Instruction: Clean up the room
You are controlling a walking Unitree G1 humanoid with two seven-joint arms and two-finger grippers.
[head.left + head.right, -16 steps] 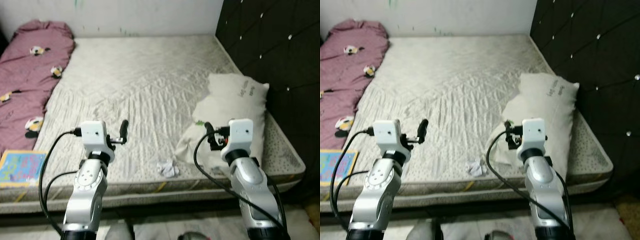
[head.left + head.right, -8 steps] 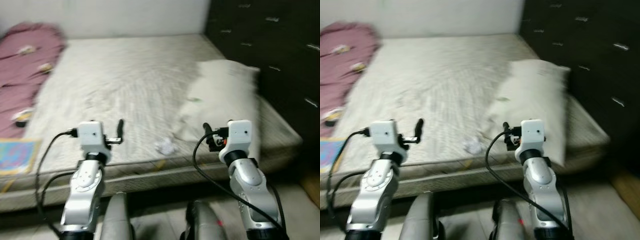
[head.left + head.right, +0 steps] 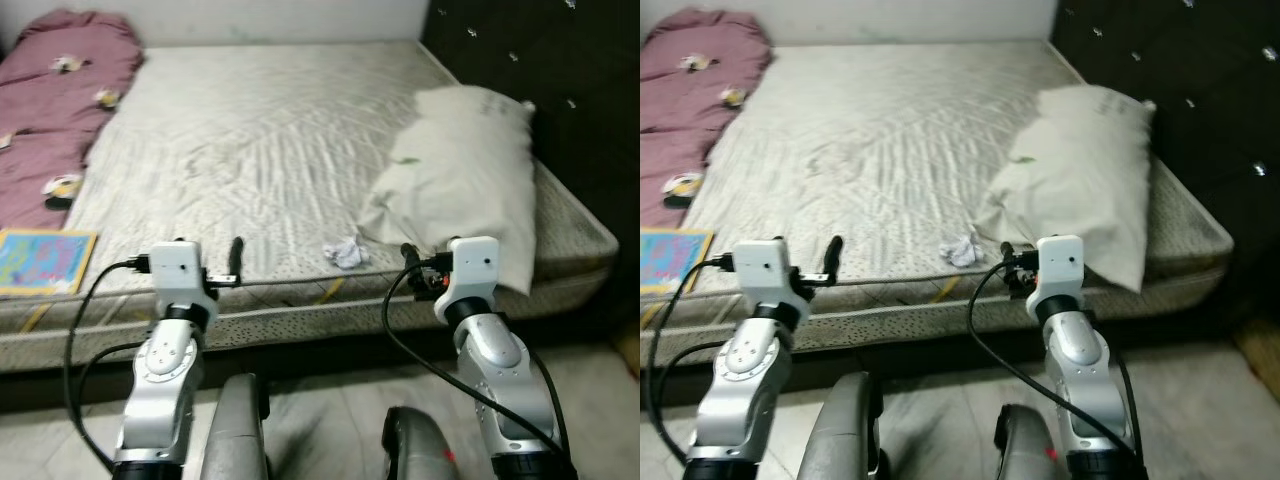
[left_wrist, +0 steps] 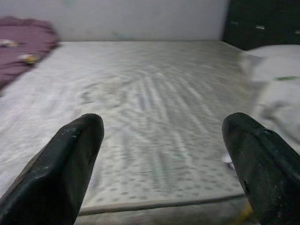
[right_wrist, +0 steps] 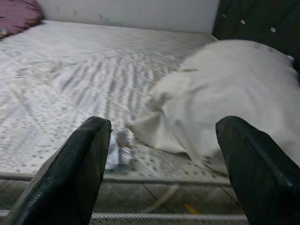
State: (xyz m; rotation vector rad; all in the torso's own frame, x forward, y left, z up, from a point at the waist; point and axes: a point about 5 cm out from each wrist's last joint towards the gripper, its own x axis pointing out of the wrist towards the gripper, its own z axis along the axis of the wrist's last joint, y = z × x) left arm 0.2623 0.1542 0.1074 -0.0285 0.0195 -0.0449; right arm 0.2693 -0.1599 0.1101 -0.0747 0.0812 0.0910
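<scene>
A crumpled white tissue (image 3: 346,252) lies on the grey quilted mattress (image 3: 260,130), close to its front edge and just left of a big white pillow (image 3: 465,175). My left gripper (image 4: 161,126) is open and empty, held level in front of the mattress edge, left of the tissue. My right gripper (image 5: 164,126) is open too, with nothing between its fingers. It points at the pillow, and the tissue (image 5: 117,147) lies just beyond one finger. Both grippers hover short of the bed and touch nothing.
A maroon blanket (image 3: 60,90) is bunched along the bed's left side, with a colourful book (image 3: 40,262) at the front left corner. A black padded headboard (image 3: 540,70) stands on the right. Tiled floor (image 3: 330,420) lies below, beside my own legs (image 3: 235,430).
The whole view has shifted: the bed sits higher in the picture, so more of the mattress front edge and floor now shows. Both arms have moved lower, grippers still open.
</scene>
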